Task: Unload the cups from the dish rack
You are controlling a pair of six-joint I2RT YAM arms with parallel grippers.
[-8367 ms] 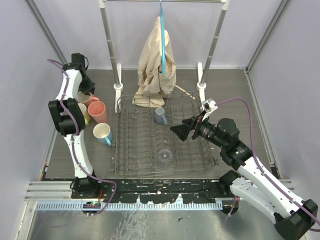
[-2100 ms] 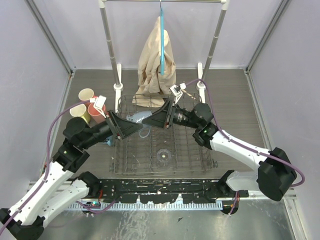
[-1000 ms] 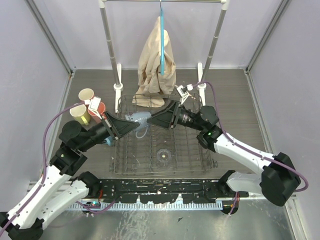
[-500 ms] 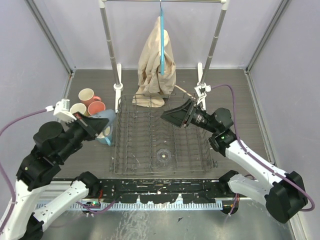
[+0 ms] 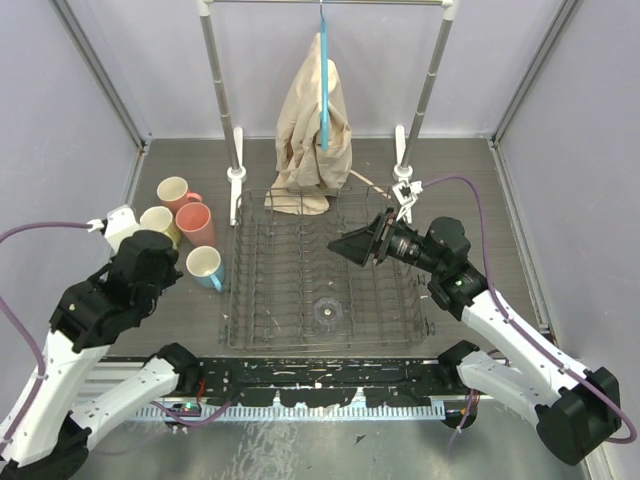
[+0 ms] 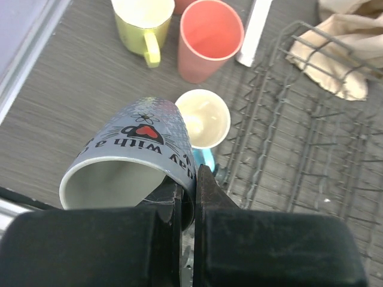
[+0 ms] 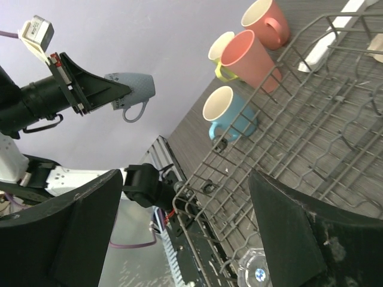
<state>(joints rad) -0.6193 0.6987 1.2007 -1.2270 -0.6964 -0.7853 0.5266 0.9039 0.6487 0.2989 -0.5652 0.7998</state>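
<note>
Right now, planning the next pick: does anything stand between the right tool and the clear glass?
Nothing visible does. The right tool hovers open over the dish rack. The clear glass sits alone toward the near edge, with only the rack's own wires around it.

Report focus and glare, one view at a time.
Top view: evenly lit, sharp, with glare on the metal sheet at the bottom. Left wrist: grey mug crisp, left claw a dark blur. Right wrist: right claw soft and dark, rack sharp.

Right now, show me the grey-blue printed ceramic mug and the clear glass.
Grey-blue printed ceramic mug (image 6: 149, 136): left wrist view, on its printed side.
Clear glass (image 5: 330, 311): top external view, on its centre.
</note>
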